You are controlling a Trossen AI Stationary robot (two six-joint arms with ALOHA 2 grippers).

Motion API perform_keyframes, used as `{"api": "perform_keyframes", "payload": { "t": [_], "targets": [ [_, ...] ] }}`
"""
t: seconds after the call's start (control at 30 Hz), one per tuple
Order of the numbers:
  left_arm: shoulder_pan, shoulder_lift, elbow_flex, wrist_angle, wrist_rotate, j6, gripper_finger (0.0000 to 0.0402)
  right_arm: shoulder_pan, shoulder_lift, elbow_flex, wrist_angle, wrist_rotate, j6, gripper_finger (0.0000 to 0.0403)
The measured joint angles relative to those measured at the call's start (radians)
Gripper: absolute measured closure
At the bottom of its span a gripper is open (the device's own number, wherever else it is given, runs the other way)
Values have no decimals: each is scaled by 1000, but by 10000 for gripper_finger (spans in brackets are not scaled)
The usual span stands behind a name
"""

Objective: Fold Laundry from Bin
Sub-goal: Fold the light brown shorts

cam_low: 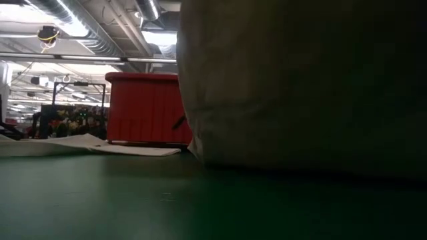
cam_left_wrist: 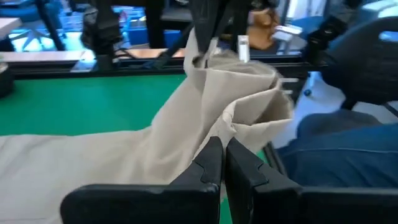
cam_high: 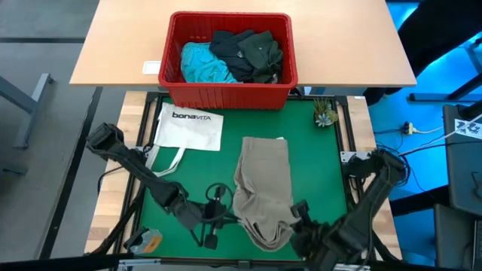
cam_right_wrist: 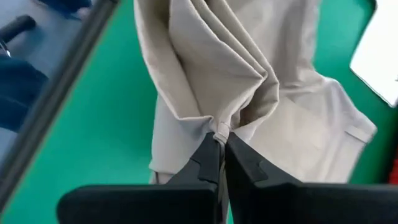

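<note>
Khaki-tan garment (cam_high: 262, 188), bunched, pinched by both claws

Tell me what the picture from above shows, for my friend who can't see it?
Two dark robot arms pinch the near end of a khaki-tan garment lying on a green mat: the left gripper and right gripper are both shut on it. Behind it a red bin holds turquoise and dark clothes, and a white tote bag lies left.
</note>
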Motion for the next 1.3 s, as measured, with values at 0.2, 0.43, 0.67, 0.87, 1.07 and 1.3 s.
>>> {"api": "perform_keyframes", "payload": {
  "t": [0.2,0.43,0.67,0.87,1.07,1.3],
  "targets": [
    [68,0,0,-34,-4,-11,401,-44,-174,-123,13,45,-4,398],
    [180,1,0,-63,-44,-10,401,-193,-429,-455,184,36,-57,396],
    [335,1,0,-98,-45,11,401,-460,-685,-711,373,-14,-219,394],
    [473,2,0,-175,-40,9,401,-745,-791,-830,508,-81,-381,394],
    [579,7,0,-228,15,8,401,-998,-779,-923,664,-279,-519,394],
    [649,65,0,-285,16,7,400,-1189,-734,-1024,748,-301,-616,393]
  ]
}}
